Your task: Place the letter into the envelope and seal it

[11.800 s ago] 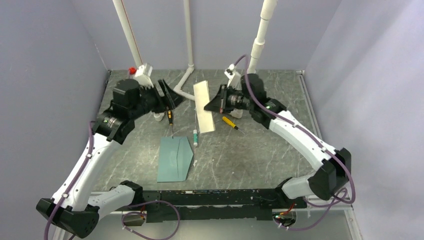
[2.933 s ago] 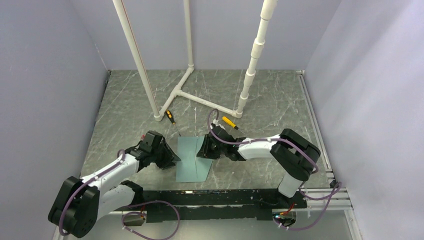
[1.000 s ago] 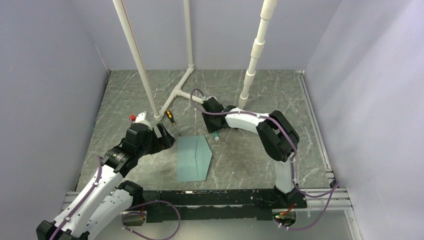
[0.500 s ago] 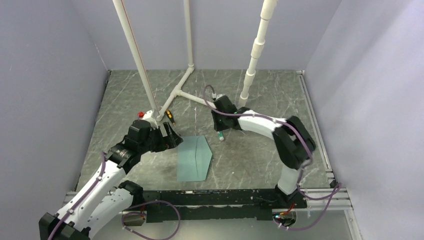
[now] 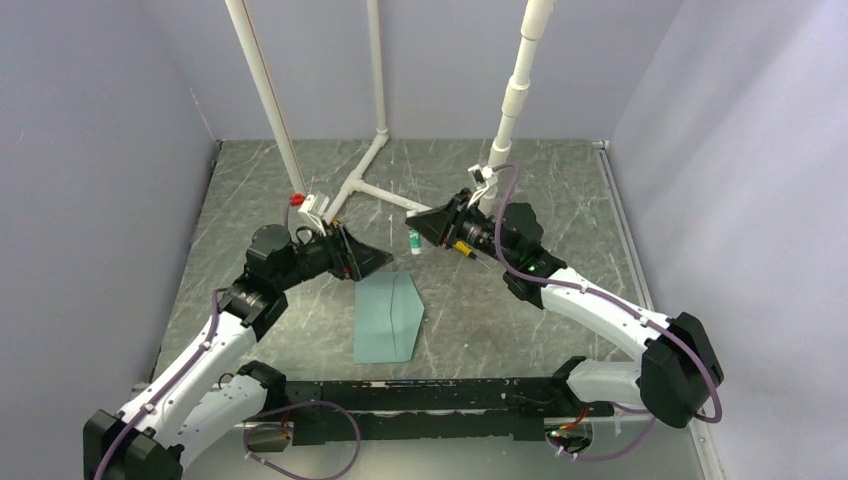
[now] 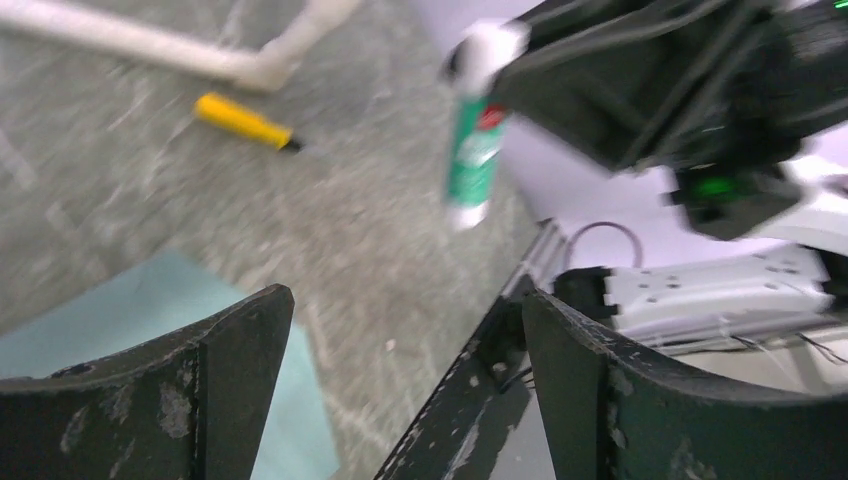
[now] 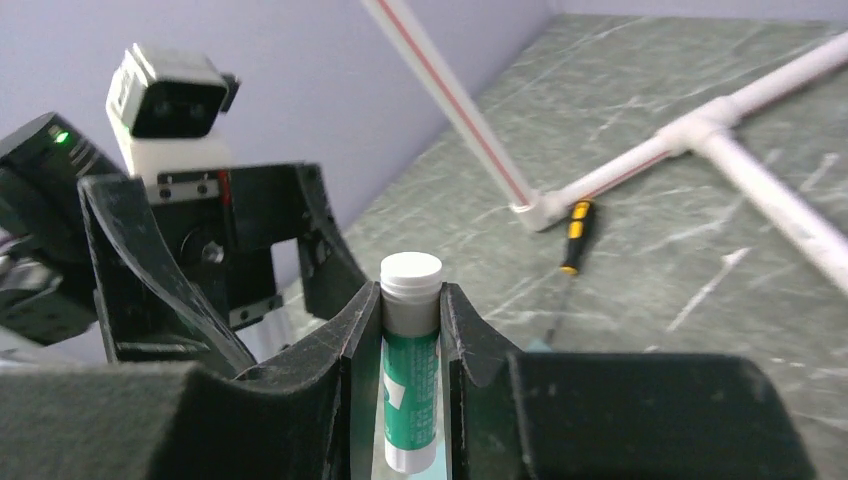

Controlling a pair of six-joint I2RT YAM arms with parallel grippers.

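Now the desk (image 5: 500, 310) carries the envelope (image 5: 385, 320) flat between our arms, its triangular flap pointing right. We see no letter, so we judge it is inside. Our left gripper (image 6: 405, 300) hovers with jaws wide apart. Our right gripper (image 7: 411, 310) has its jaws clamped on a glue stick (image 5: 415, 241). Sealing is in hand; next we likely uncap it and glue the flap.

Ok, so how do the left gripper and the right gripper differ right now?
The right gripper is shut on a glue stick, while the left gripper is open and holds nothing. In the top view the left gripper hangs by the far edge of the envelope, and the right gripper is farther back, over the table beyond it. Both are off the table and point toward each other.
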